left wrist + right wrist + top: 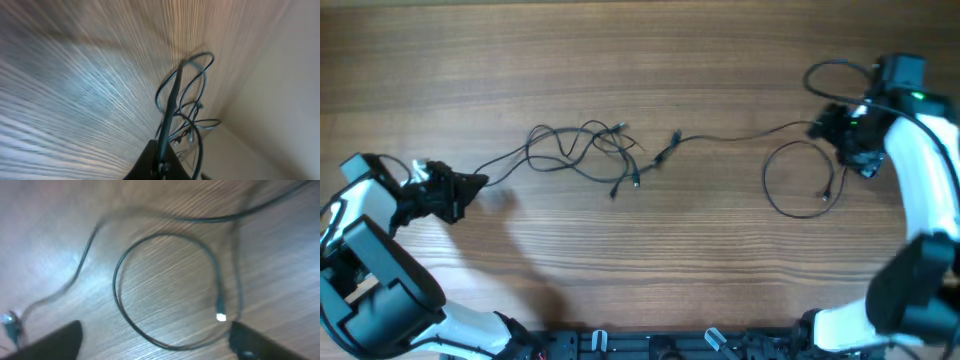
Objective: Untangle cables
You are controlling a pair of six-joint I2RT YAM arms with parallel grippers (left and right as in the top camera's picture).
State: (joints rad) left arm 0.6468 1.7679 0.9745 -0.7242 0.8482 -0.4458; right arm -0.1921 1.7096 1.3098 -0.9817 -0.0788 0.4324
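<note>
Pinching cables [172, 97] in L gripper [478, 182]; loop [116, 287] just beside splayed R gripper [845, 145]

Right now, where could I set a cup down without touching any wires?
Bare wood runs along the table's far edge beyond the cables, and a wide strip lies between them and the near edge. The middle band, from tangle to loop, is crowded.

- A wooden table [650, 60] fills the overhead view, brown, with fine grain running left to right.
- Soft dark shadows [535, 270] lie on its lower left part.
- In the left wrist view a cool bluish-white sheen [85, 85] lies on the wood.
- Past the table's edge there, a plain pale surface [285, 100] shows; whether it is wall or floor is unclear.
</note>
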